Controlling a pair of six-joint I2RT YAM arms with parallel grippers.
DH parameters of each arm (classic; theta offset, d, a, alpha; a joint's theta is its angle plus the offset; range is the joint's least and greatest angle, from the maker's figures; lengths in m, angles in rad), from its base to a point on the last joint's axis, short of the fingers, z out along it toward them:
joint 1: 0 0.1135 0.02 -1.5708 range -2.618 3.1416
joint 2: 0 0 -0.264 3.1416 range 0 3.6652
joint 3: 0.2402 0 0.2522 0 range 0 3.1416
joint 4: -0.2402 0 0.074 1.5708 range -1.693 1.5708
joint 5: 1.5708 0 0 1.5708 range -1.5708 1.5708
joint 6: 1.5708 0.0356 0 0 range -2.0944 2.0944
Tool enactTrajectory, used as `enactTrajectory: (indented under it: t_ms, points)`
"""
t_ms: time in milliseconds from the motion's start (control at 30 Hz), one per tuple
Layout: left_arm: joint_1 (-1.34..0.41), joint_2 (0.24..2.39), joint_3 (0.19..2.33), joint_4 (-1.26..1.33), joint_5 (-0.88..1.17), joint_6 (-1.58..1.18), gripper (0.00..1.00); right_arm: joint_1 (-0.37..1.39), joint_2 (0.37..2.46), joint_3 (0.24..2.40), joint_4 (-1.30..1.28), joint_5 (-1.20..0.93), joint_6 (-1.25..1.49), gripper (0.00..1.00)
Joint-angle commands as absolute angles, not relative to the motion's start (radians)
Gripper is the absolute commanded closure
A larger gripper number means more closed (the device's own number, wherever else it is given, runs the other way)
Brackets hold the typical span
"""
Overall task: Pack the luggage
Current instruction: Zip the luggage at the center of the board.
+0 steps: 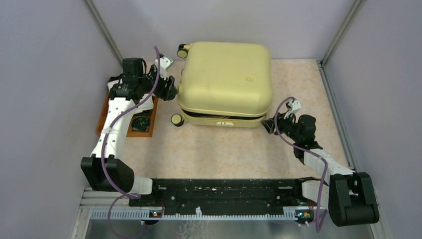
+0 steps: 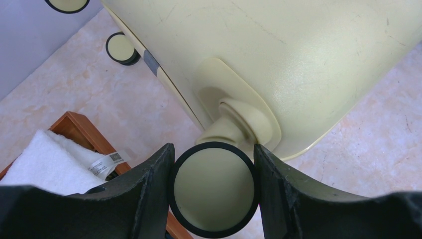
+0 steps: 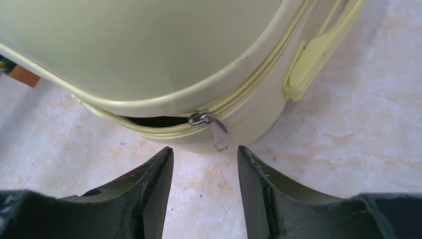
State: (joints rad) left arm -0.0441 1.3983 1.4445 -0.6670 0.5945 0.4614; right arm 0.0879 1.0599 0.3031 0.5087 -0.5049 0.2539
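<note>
The luggage [image 1: 224, 74] lies at upper centre of the top view on the table [image 1: 224, 154], lid down, its zip [image 3: 259, 74] gaping along the near edge. The left hand [image 2: 214, 149] is clamped on 1 wheel [image 2: 214, 191] at its left side. The right hand [image 3: 204, 152] has its fingers apart and empty, just short of the zip pull [image 3: 216, 134]. A wooden tray [image 2: 79, 124] holding a white towel [image 2: 45, 159] lies further left.

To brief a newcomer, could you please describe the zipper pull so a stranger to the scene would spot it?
Find the big pale yellow suitcase on the table and go to its near right corner, in front of the right pincer. There, where the dark gap in the zip ends, hangs the small silver zipper pull, the only metal part beside the yellow plastic handle.
</note>
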Motion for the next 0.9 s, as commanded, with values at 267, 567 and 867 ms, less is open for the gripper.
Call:
enactTrajectory:
  t_ms: [267, 567, 867]
  points:
    - [-0.032, 1.350, 1.508, -0.528, 0.615, 0.473, 1.00, 0.054, 1.249, 0.422, 0.724, -0.663, 0.199, 0.58]
    - [-0.031, 1.342, 1.493, -0.534, 0.613, 0.483, 1.00, 0.047, 1.244, 0.415, 0.782, -0.671, 0.202, 0.77]
    - [-0.031, 1.323, 1.470, -0.538, 0.619, 0.500, 1.00, 0.046, 1.203, 0.402, 0.722, -0.613, 0.229, 1.00]
